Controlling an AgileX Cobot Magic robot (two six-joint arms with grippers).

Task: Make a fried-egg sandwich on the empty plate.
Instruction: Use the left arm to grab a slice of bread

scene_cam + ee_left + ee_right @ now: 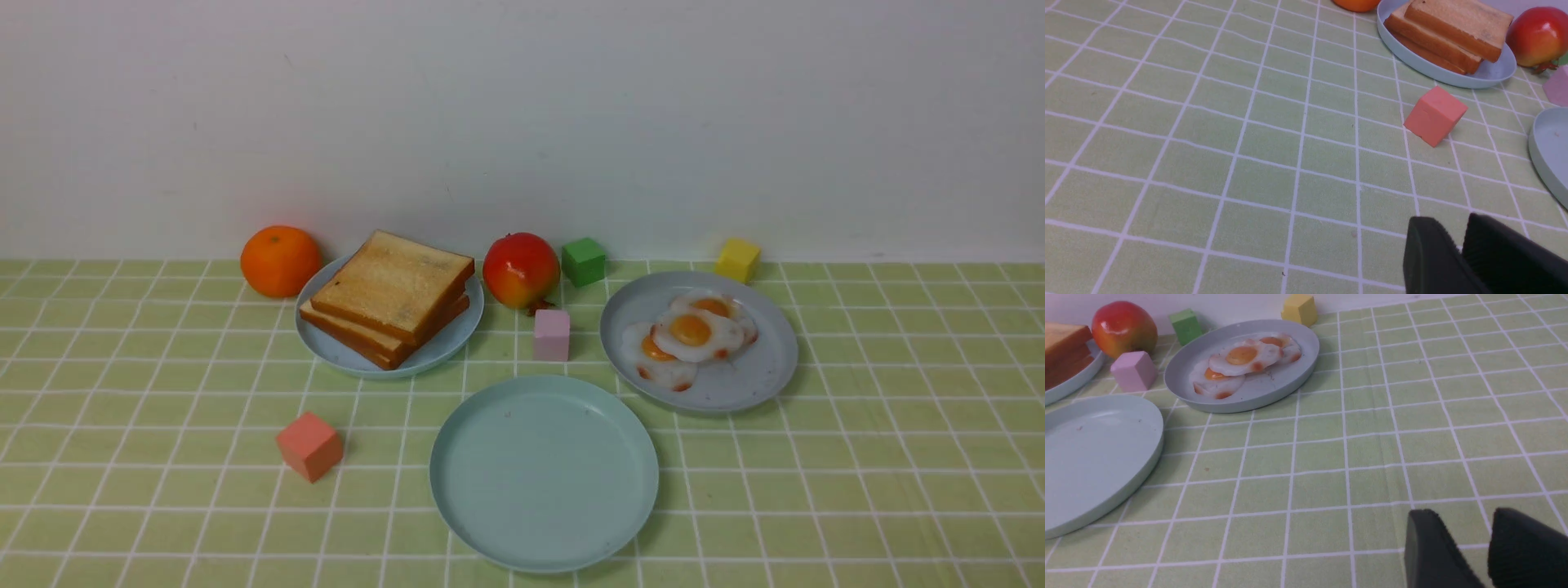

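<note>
The empty plate (544, 472) sits lower centre, bare. Toast stack (390, 296) lies upper left, fried eggs (690, 335) upper right. Left gripper (1461, 249) nearly closed, right gripper (1484, 539) slightly parted, both empty. Take the top toast slice by its edges first.

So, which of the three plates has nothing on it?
The mint-green plate at the front, the largest one. The plate behind it on the left carries toast, and the plate on the right carries fried eggs.
</note>
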